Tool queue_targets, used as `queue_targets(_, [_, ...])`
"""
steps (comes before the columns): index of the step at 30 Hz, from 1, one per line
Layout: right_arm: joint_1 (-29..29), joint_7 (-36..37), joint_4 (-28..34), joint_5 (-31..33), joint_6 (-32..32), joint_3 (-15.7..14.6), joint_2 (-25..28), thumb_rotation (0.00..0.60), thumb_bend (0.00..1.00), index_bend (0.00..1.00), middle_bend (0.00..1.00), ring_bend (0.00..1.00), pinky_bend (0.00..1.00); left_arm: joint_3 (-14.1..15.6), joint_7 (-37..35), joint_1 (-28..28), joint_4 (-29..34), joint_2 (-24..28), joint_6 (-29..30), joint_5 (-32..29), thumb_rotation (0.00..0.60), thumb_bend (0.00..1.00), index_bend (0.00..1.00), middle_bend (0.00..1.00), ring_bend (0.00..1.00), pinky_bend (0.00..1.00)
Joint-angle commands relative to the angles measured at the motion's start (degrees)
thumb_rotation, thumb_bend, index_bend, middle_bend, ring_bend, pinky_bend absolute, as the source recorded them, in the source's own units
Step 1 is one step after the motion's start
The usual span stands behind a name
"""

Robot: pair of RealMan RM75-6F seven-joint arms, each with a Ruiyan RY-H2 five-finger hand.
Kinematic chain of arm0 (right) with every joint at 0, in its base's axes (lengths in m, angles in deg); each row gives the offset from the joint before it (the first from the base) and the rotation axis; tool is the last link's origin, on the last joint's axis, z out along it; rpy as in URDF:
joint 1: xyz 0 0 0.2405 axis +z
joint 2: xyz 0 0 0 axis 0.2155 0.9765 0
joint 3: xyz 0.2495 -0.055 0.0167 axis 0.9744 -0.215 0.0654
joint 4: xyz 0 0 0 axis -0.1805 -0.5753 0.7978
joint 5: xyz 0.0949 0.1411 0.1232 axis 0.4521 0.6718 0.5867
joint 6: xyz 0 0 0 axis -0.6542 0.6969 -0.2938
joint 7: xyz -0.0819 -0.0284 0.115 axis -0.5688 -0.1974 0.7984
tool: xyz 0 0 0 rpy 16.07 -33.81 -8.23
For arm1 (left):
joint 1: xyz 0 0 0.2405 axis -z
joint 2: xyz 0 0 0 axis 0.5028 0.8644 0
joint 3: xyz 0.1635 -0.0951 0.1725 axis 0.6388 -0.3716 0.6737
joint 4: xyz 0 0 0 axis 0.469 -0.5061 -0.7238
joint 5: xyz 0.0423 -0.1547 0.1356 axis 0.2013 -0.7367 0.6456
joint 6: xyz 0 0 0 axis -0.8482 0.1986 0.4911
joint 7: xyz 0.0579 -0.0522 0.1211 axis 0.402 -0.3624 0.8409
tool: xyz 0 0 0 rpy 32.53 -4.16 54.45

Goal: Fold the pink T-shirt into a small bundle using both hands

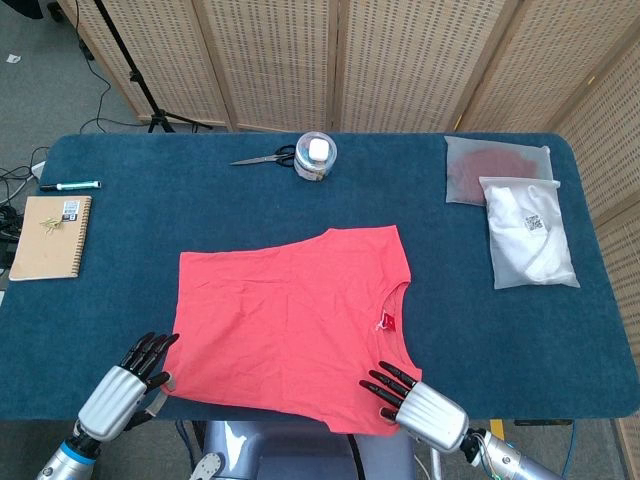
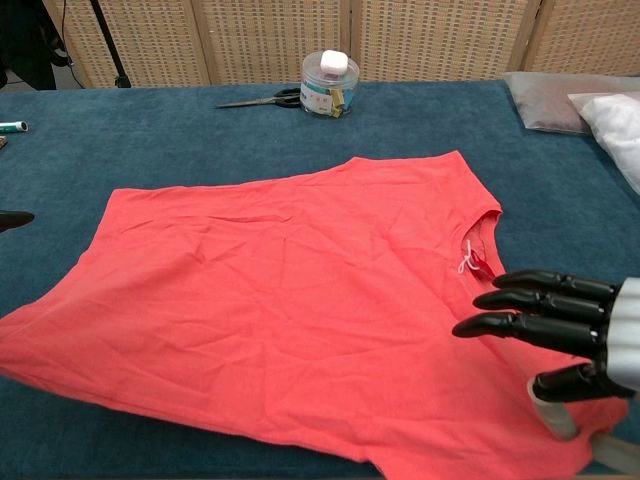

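The pink T-shirt (image 1: 290, 320) is spread out, its near hem lifted at the table's front edge (image 1: 560, 415), neckline toward the right. My left hand (image 1: 125, 385) pinches the shirt's near left corner, and only a dark fingertip of it (image 2: 12, 218) shows in the chest view. At the near right corner my right hand (image 1: 415, 400) grips the hem, fingers lying on top of the cloth. The chest view shows the T-shirt (image 2: 280, 290) filling the foreground, with the right hand (image 2: 570, 330) over its near right corner and the thumb at the edge.
Scissors (image 1: 262, 157) and a round clear container (image 1: 316, 155) sit at the back centre. A notebook (image 1: 50, 237) and a pen (image 1: 70, 185) lie at the far left. Two plastic bags, one with white cloth (image 1: 528, 245) and one with dark red contents (image 1: 497, 168), lie at the right.
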Motion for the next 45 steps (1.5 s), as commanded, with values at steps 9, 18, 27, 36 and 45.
queue_targets(9, [-0.81, -1.32, 0.76, -4.98, 2.04, -2.91, 2.27, 0.6, 0.52, 0.67, 0.11, 0.0, 0.0, 2.11, 0.52, -0.93, 1.45, 1.38, 1.14, 3.47, 0.6, 0.67, 0.72, 0.0, 0.0, 0.0])
queue_targets(18, [-0.69, 2.81, 1.31, 0.72, 2.34, 0.97, 3.07, 0.6, 0.52, 0.67, 0.11, 0.0, 0.0, -1.54, -1.77, 0.29, 3.88, 1.75, -1.52, -1.66, 0.6, 0.66, 0.72, 0.0, 0.0, 0.0])
queue_targets(27, [2.51, 11.85, 5.54, 11.7, -1.27, 8.11, 5.63, 0.6, 0.52, 0.67, 0.11, 0.0, 0.0, -8.21, 3.15, 3.4, 16.59, 7.16, -10.97, -14.91, 0.6, 0.66, 0.72, 0.0, 0.0, 0.0])
queue_targets(36, [8.26, 12.27, 5.97, 23.6, -11.33, 16.73, 2.87, 0.6, 0.52, 0.67, 0.11, 0.0, 0.0, -15.21, 8.07, 8.53, 23.48, 9.66, -21.94, -29.57, 0.6, 0.66, 0.72, 0.0, 0.0, 0.0])
queue_targets(45, [12.51, 8.47, 3.07, 34.19, -19.27, 22.63, -0.87, 0.6, 0.52, 0.67, 0.11, 0.0, 0.0, -19.8, 11.62, 12.93, 22.98, 9.12, -28.46, -40.06, 0.6, 0.66, 0.72, 0.0, 0.0, 0.0])
